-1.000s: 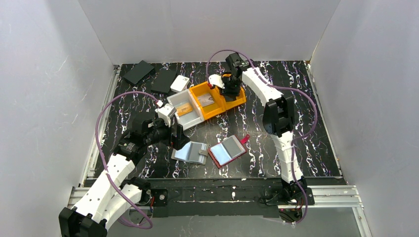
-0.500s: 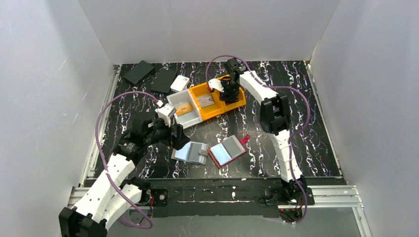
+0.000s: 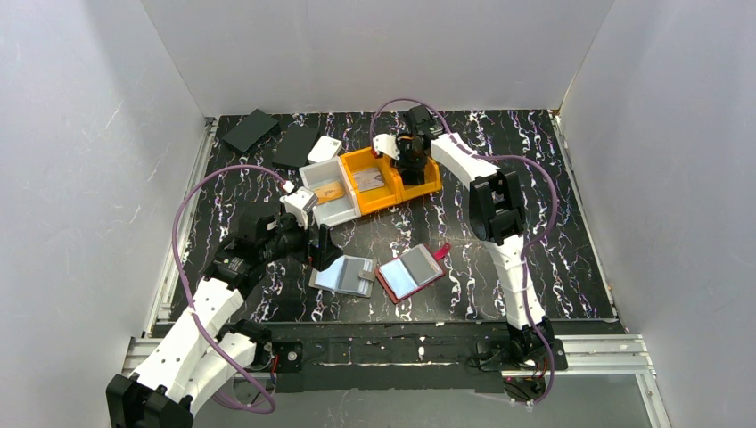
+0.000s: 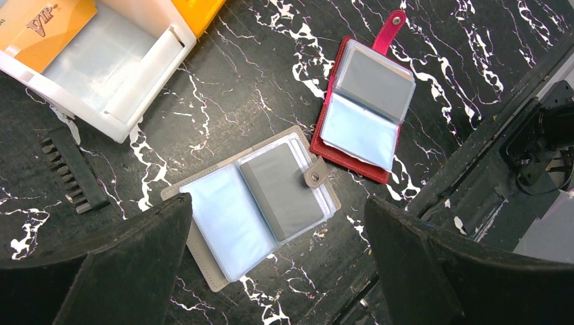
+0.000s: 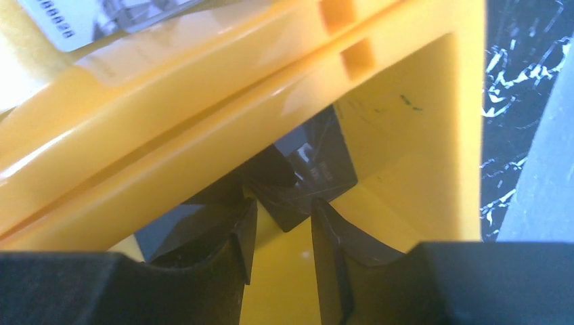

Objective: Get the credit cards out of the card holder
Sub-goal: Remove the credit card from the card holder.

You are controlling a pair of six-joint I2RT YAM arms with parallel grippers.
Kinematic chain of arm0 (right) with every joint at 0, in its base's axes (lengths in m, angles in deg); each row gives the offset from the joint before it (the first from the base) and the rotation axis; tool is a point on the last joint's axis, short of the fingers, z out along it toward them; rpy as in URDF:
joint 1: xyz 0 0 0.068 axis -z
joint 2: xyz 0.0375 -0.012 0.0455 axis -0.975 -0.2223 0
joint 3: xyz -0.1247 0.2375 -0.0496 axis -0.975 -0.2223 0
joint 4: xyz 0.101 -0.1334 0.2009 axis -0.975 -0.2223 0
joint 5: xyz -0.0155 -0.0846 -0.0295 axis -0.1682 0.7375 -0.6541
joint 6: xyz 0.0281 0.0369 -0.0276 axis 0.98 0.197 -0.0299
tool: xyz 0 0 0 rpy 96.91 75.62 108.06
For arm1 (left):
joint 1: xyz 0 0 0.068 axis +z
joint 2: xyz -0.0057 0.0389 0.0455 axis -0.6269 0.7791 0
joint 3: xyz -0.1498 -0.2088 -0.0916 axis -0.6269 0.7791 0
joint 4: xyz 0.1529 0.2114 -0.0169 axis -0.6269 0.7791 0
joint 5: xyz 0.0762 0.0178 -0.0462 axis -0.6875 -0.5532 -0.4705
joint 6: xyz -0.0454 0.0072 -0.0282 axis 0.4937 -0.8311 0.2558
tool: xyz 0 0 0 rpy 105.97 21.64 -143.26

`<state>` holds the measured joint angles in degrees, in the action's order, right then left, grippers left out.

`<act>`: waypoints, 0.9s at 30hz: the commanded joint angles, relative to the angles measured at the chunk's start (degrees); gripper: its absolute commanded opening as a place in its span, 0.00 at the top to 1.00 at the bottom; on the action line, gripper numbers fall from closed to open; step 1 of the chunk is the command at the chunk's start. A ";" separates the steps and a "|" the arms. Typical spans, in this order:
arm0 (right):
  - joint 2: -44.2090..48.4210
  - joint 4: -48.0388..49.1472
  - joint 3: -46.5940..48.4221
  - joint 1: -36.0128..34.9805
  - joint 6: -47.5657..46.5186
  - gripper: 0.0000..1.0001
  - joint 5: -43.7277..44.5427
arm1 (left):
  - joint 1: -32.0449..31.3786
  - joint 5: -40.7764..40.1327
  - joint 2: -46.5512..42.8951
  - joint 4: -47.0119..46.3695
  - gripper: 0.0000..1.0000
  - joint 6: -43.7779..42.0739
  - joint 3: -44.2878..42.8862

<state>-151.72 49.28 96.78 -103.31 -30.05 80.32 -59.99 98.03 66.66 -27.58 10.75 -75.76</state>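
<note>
We judged it a drop-off: the right gripper (image 5: 281, 210) sat in the yellow bin (image 3: 426, 185) at far centre, fingers barely parted at a dark card (image 5: 318, 159) — pinched or freed, we could not tell. Next it needed to lift clear toward the grey card holder (image 4: 223, 223) at near centre, under the left gripper (image 4: 277, 203), which was spread wide and empty. Since a second before, the bin had slid slightly left and farther away.

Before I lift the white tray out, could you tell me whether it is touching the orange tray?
Touching. The top external view shows the white tray set side by side against the orange tray, their walls meeting with no gap between them.
</note>
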 commanded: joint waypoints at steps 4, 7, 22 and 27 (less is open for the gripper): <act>6.04 7.27 -1.38 -0.02 6.52 0.54 0.25 | 0.23 0.85 -0.33 0.21 0.02 -0.60 0.51; 8.52 5.89 -1.30 0.03 7.85 0.50 -1.69 | 0.23 0.78 -0.51 0.24 0.02 -0.51 0.54; 42.05 -2.97 -24.82 3.82 25.79 0.36 -21.99 | 0.69 3.52 -4.25 -1.17 0.02 13.05 -0.29; 65.45 7.05 -49.33 12.93 30.24 0.05 -32.30 | 0.78 9.02 -2.80 -2.38 0.02 26.04 -1.60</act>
<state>-100.20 50.00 60.63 -96.95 -6.32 59.20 -59.55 101.42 63.23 -28.57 24.91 -75.76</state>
